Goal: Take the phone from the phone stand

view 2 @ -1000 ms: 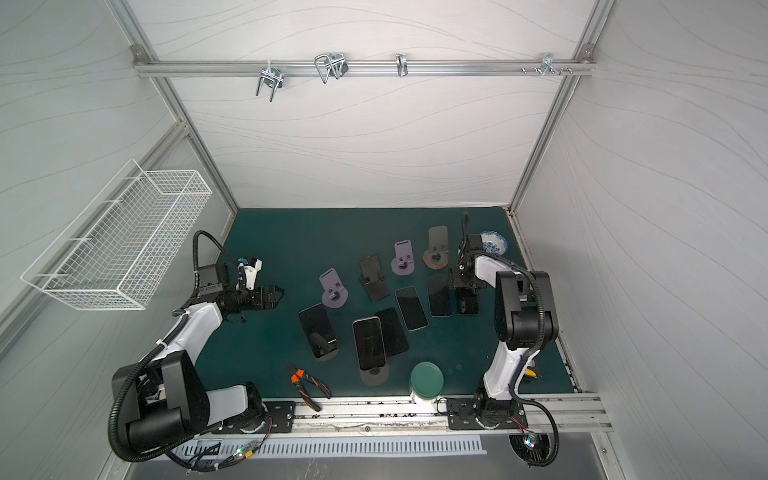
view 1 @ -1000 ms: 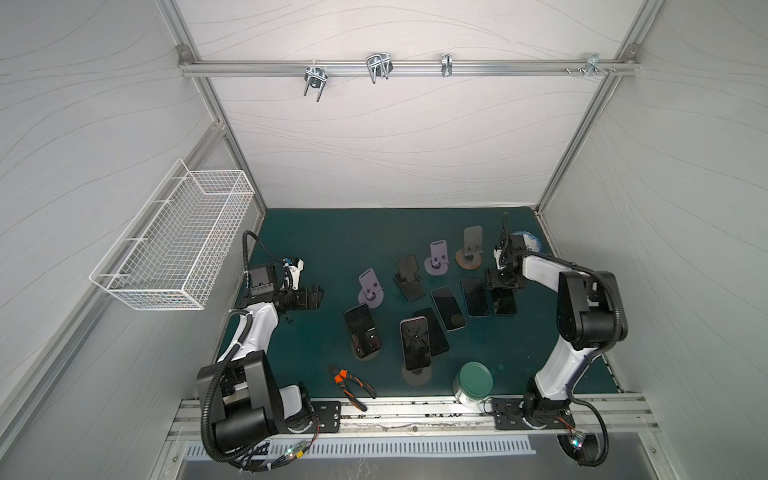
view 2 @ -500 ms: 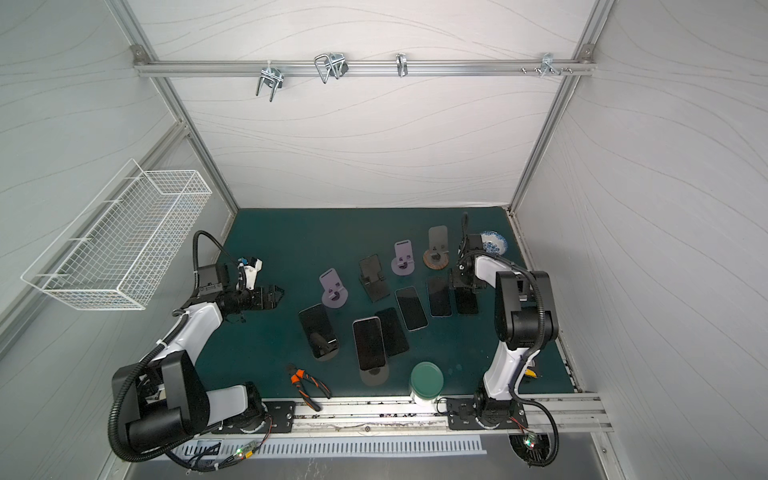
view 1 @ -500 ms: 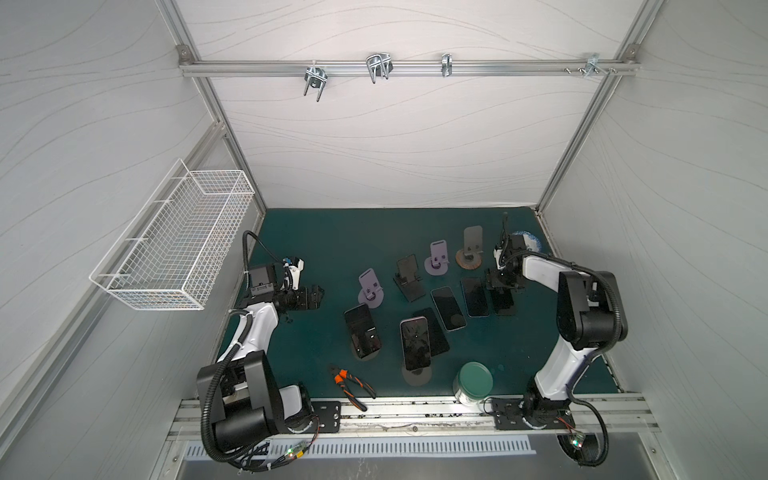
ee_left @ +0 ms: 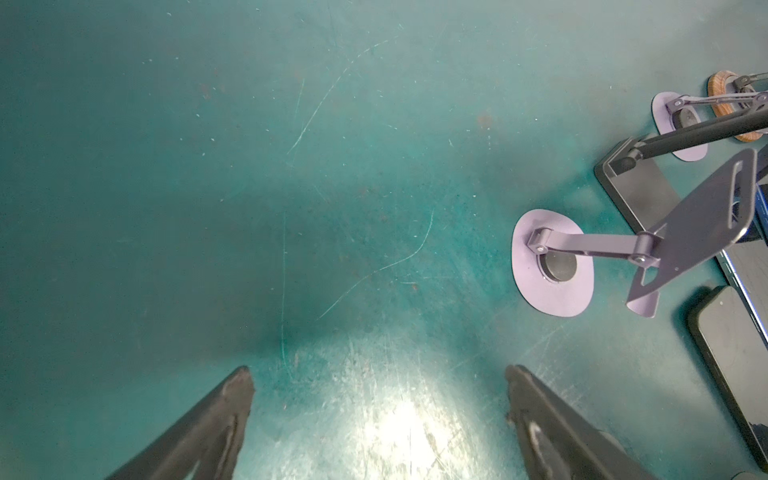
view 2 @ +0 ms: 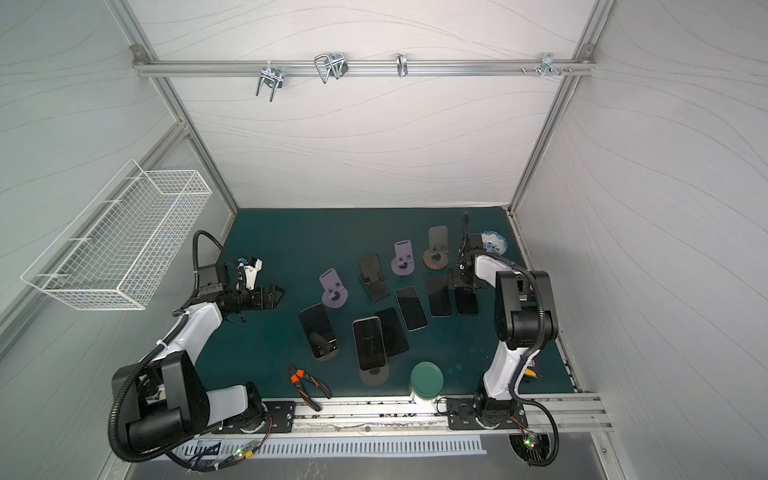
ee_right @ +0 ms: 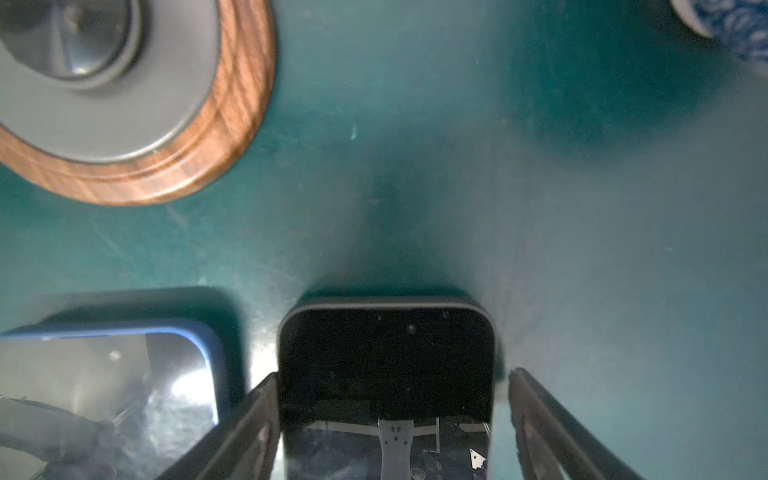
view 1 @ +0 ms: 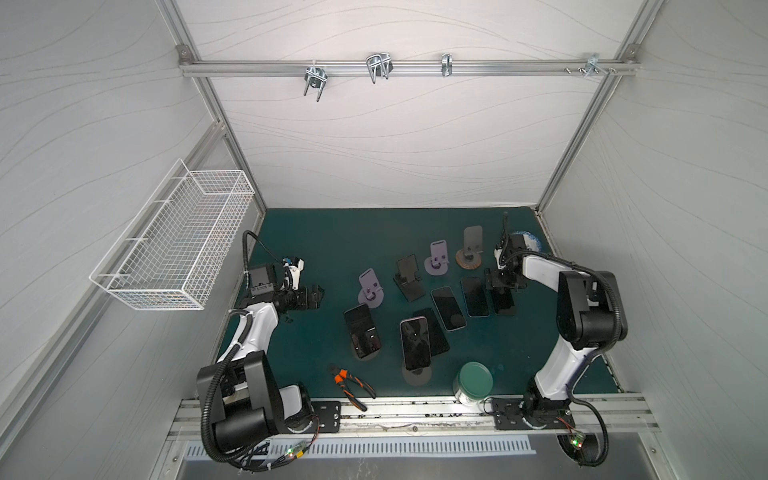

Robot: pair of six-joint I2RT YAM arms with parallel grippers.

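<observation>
Letting go was the change I saw: the right pincer (ee_right: pixel 392 376) had spread its jaws around the black phone (ee_right: pixel 386 353). One finger sat close against the phone's edge, and the other stood off with a strip of worktop (ee_right: pixel 415 187) showing in the gap. The black phone appeared to lie flat on the worktop, just beside the blue phone (ee_right: pixel 108 382) and near the wood stand (ee_right: pixel 199 137), which stood empty. I took it that this one was off its stand and set down. What remained was for the arm to lift clear without nudging it. The left pincer (ee_left: pixel 380 386) hung wide and empty over bare worktop, well apart. Nearer the front, a dark phone (view 1: pixel 362 328) and a purple-edged phone (view 1: pixel 414 343) seemed still propped on stands.
</observation>
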